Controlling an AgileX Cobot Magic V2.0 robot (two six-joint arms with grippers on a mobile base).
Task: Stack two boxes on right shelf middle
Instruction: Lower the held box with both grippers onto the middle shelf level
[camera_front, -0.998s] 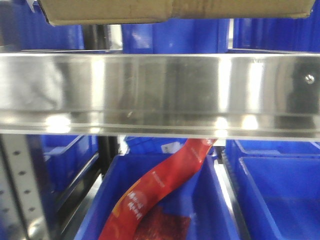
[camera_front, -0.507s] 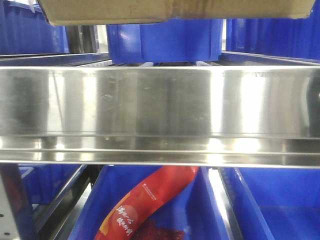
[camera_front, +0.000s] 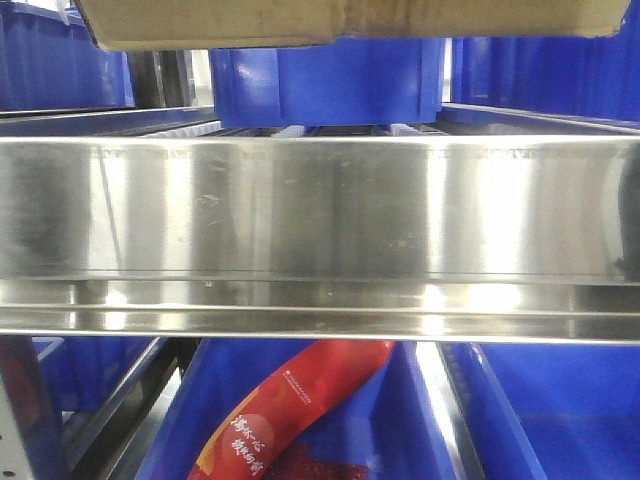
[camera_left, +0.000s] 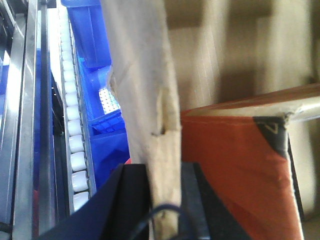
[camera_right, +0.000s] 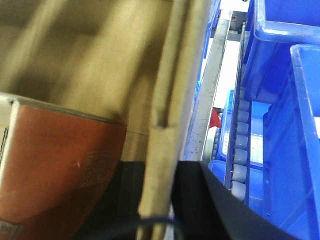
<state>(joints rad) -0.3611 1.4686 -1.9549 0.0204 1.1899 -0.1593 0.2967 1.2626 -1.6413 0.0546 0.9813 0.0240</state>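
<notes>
One cardboard box (camera_front: 340, 20), brown, with only its underside showing at the top edge of the front view. It is carried higher than the shelf (camera_front: 320, 210) and is not resting on it.

- Left gripper (camera_left: 162, 172): black fingers (camera_left: 130, 200) closed tight on the box's left wall, one inside and one outside. A line of white rollers (camera_left: 75, 130) lies further left.
- Red-brown pack (camera_left: 235, 165): lies inside the box, against its floor.
- Shelf: a wide steel front lip, mirror-bright, spanning the whole front view.
- Blue bins (camera_front: 330, 80): stand behind the lip on the shelf level. More sit below it, and one of those holds a red packet (camera_front: 300, 410).
- Right gripper (camera_right: 160, 167): black fingers clamped on the box's right wall, one on each face. Rollers and blue bins lie to its right.
</notes>
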